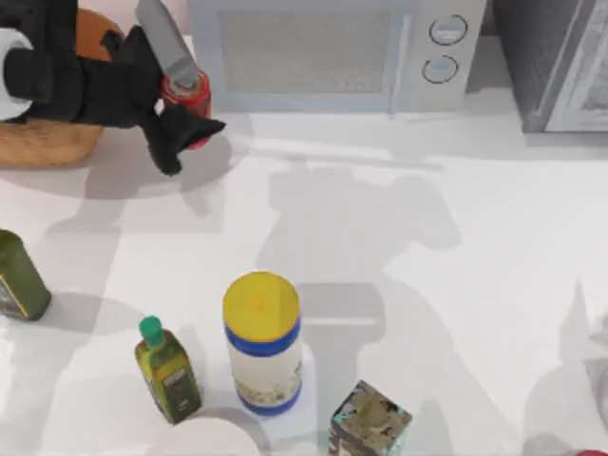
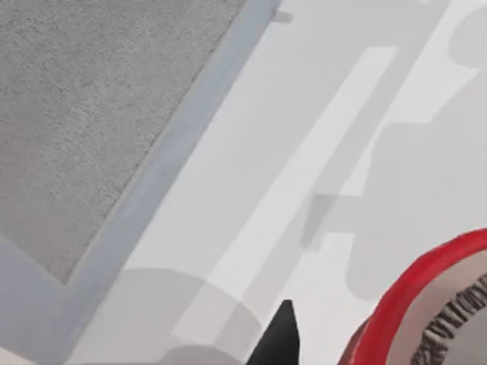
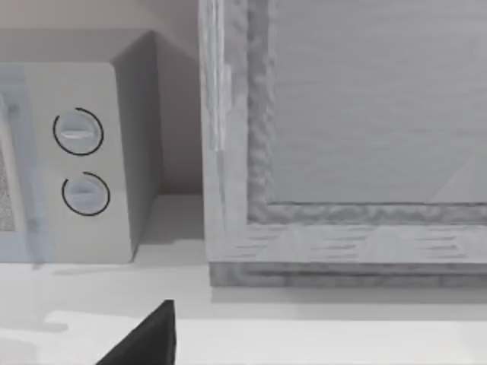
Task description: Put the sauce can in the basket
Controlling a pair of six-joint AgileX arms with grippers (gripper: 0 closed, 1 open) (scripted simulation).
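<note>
The sauce can [image 1: 187, 93] sat at the far left of the table, just in front of the microwave's [image 1: 332, 52] left end and just to the right of the basket [image 1: 43, 142], red-walled with its silver top partly hidden. The left gripper [image 1: 180, 109] was clamped around it, one grey finger crossing the can's top from behind and a black finger reaching past its near side. In the left wrist view the can [image 2: 426, 319] showed as a red rim with grey label marks beside a black fingertip [image 2: 280, 334], with the white table [image 2: 304, 190] and the microwave's grey mesh door [image 2: 91, 114] beyond. The basket lay at the top view's left edge, tan and woven, largely covered by the left arm. Nearer the front of the table stood a white canister with a yellow lid [image 1: 262, 342], a small green-capped bottle [image 1: 167, 370], a dark green bottle [image 1: 19, 277] at the left edge, and a patterned carton [image 1: 369, 420]. The right wrist view showed a black fingertip [image 3: 148, 338] facing the microwave's two dials [image 3: 80, 160] and a grey framed cabinet [image 3: 342, 137]; whether the right pincer was wide or narrow could not be told.
</note>
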